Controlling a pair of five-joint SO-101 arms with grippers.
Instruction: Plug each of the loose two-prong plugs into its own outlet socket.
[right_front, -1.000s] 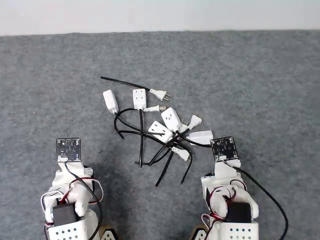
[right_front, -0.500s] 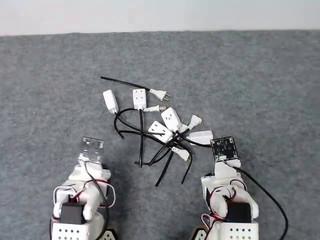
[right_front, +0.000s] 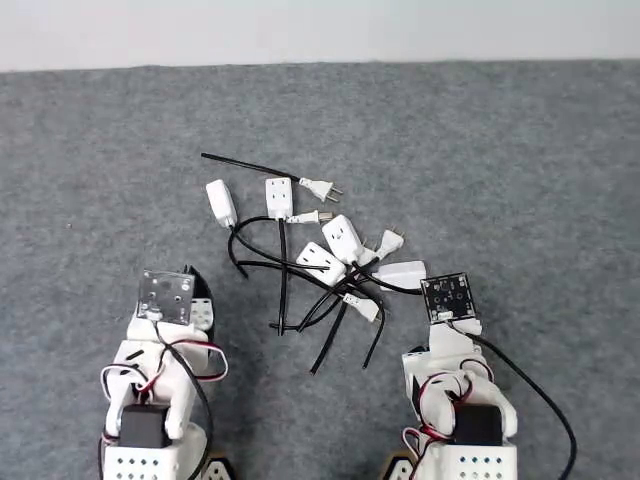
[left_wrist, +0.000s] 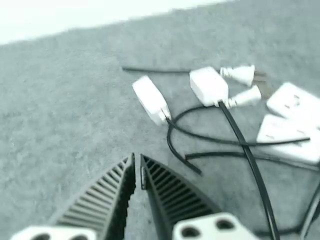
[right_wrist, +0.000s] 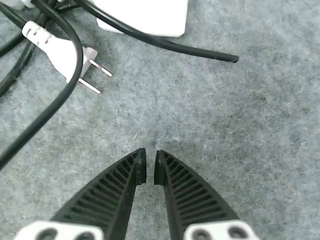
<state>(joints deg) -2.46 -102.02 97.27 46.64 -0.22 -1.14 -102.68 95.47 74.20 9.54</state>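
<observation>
Plugs (right_front: 318, 187) and outlet sockets (right_front: 343, 238) lie tangled mid-frame, none clearly mated; all plugging seems left. Left pincer (left_wrist: 137, 163) and right pincer (right_wrist: 150, 160) sit clenched, empty.

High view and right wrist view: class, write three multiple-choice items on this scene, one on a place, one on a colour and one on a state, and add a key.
1. Where does the tangle of plugs and outlets lie?
A. On the grey mat, out in the open
B. Between the left hand's fingers
C. Inside a box

2. What colour are the cords?
A. Red
B. Black
C. Yellow

3. How is the plug nearest the right hand?
A. Seated in an outlet
B. Gripped by the hand
C. Lying loose with its prongs bare

Key: 1 A, the high view shows the tangle lying on the mat. 2 B, every cord is black against the white plug bodies. 3 C, its two prongs rest on the mat, apart from the hand.
</observation>
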